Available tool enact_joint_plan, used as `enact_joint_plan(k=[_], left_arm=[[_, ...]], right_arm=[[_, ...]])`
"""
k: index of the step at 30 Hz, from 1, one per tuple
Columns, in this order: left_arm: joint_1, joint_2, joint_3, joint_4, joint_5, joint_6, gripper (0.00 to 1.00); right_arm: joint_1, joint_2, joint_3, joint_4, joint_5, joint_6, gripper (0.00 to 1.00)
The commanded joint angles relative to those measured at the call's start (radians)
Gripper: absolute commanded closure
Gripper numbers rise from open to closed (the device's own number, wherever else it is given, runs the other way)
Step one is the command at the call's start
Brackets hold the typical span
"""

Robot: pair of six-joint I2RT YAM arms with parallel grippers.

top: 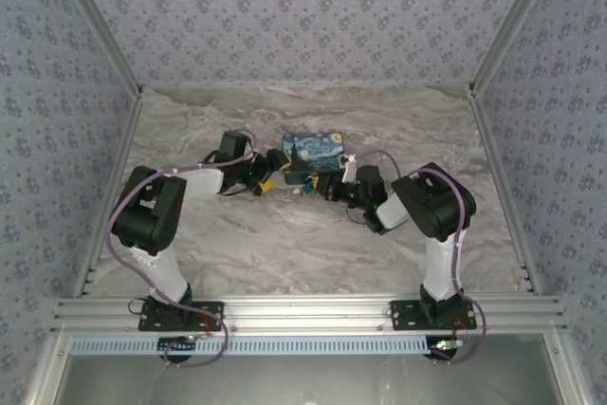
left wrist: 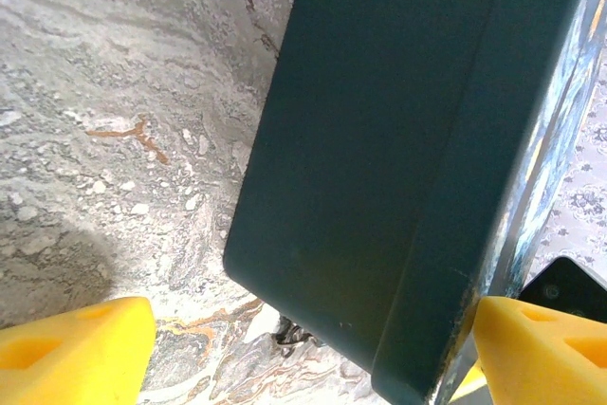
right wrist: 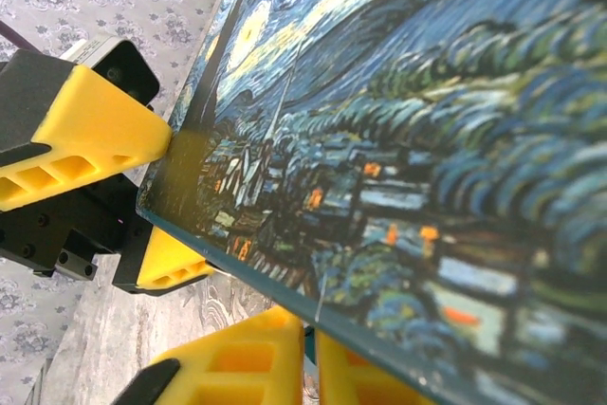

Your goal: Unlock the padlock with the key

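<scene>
Both arms are bent at the elbow and reach inward toward the middle of the table (top: 285, 253). The left arm (top: 152, 211) comes in from the left side and the right arm (top: 432, 201) from the right, with their wrists low and almost meeting.

The left gripper (top: 268, 184) is spread wide. In its wrist view the yellow fingers (left wrist: 76, 348) sit at the two bottom corners with the dark teal side of a painted box (left wrist: 398, 139) between them. The left finger is well apart from that side and the right one is just beside the lid's edge. From the right wrist, one of those fingers touches the box's corner.

The right gripper (top: 327, 187) has its yellow fingers (right wrist: 237, 362) drawn together with only a thin slit between them. They sit just under the edge of the printed lid (right wrist: 427, 139). Whether the key is pinched there I cannot tell.

The box (top: 318, 151) lies toward the far middle of the table, directly behind both grippers. Patterned walls (top: 303, 7) close in the far edge and the sides.

A tiny bluish-white speck (top: 306, 188) lies between the two grippers just off the box's near side. It seems to be the padlock, but it is too small to show its loop. A small dark object (left wrist: 289, 332) shows on the table at the box's lower corner.
</scene>
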Motion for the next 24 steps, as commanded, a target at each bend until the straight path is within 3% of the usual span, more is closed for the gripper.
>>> enact_joint_plan(k=[1, 8, 16, 20, 24], left_arm=[[-0.006, -0.001, 0.011, -0.017, -0.01, 0.003, 0.13], [-0.006, -0.008, 0.002, -0.014, -0.011, 0.001, 0.13], [-0.016, -0.013, 0.007, -0.015, -0.009, -0.003, 0.13], [-0.022, -0.014, 0.01, -0.015, -0.008, -0.006, 0.13], [-0.028, -0.018, 0.008, -0.017, -0.01, -0.006, 0.13]], right_arm=[[0.005, 0.014, 0.002, 0.065, 0.018, 0.013, 0.94], [0.002, 0.004, -0.018, 0.071, 0.025, 0.003, 0.94], [0.011, -0.059, -0.103, 0.066, 0.098, -0.02, 0.55], [0.035, -0.05, -0.094, 0.064, 0.117, -0.015, 0.43], [0.046, -0.024, -0.065, 0.065, 0.126, 0.0, 0.38]])
